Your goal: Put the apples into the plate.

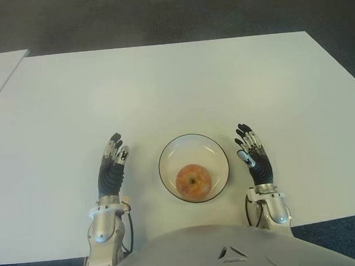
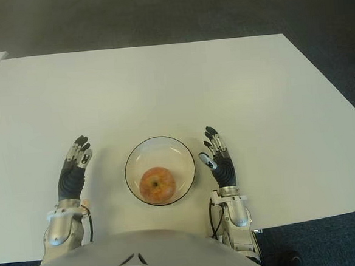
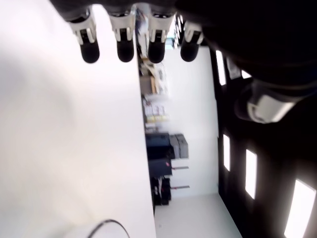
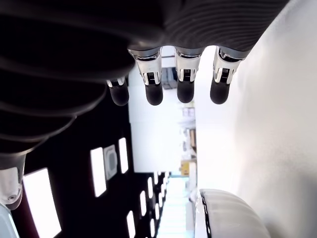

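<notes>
The right hand [image 1: 253,155] shows just beside the plate [image 1: 168,152], on its right, fingers straight and spread, holding nothing. The left hand [image 1: 112,164] mirrors it on the plate's left, a little farther off, fingers likewise extended and empty. Between them the white plate holds one apple [image 1: 194,182], sitting toward the near rim. No other apple shows on the white table [image 1: 174,84], so the task looks finished, and neither hand touches the tabletop. The main risk from here is a careless move: the right hand is close enough that a sideways sweep could knock the rim, slide the light plate, and roll the apple out over the near edge.
</notes>
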Motion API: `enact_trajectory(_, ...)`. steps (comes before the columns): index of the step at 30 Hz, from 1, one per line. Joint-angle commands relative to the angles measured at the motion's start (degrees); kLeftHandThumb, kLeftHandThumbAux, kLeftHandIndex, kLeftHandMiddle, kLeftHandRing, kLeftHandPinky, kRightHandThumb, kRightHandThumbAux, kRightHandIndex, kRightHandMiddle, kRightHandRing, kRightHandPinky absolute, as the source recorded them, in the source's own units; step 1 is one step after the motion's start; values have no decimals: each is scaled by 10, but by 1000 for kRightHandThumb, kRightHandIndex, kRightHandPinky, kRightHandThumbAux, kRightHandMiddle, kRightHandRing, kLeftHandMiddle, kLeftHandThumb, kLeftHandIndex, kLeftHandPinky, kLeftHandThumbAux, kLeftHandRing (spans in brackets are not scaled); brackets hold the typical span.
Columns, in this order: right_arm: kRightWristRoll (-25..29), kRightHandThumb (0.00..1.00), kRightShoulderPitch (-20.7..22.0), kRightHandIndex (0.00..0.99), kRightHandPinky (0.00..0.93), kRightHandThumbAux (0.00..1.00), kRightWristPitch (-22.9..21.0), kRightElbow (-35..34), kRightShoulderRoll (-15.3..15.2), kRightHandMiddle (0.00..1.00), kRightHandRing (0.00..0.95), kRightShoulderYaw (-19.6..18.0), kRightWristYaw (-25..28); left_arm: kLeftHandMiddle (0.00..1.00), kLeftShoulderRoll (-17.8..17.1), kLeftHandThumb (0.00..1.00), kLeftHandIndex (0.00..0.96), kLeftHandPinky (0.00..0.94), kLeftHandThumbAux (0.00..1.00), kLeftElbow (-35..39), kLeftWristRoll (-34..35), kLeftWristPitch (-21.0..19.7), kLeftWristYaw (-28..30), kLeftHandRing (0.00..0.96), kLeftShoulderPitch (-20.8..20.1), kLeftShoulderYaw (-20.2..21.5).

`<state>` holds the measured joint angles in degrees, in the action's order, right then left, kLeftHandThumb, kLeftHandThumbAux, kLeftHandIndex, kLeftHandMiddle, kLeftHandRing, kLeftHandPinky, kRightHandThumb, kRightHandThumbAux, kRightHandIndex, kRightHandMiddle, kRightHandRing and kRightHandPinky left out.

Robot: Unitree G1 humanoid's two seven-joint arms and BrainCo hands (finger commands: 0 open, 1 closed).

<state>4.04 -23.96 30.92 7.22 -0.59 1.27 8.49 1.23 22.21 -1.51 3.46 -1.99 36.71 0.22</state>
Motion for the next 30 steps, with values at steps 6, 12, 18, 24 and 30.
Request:
enact_trajectory(6,-1,53,-29,0,0,477,-57,21,-19,0,0,1,14,9,42,0,28,1,437,15,-9,-42,-37,0,21,-26)
enact_trajectory(12,-4,48,-28,0,0,477,-54,22,-25,0,0,1,16,19,41,2,27,5,444,-9,-7,-37,-41,0,27,-33)
enact_trajectory(18,-4,41,-29,0,0,476,-68,16,-28,0,0,-1,14,11,31,1,25,16,453,-68,-22,23,-41,0,48,-48)
enact_trajectory(24,0,40,-28,0,0,486,-70,16,-29,0,0,-7,13,1,26,0,17,12,455,-141,-59,101,-59,0,54,-56)
enact_trajectory(30,2,47,-30,0,0,498,-74,9,-28,0,0,-9,11,3,31,2,19,8,449,-170,-71,118,-70,0,45,-62)
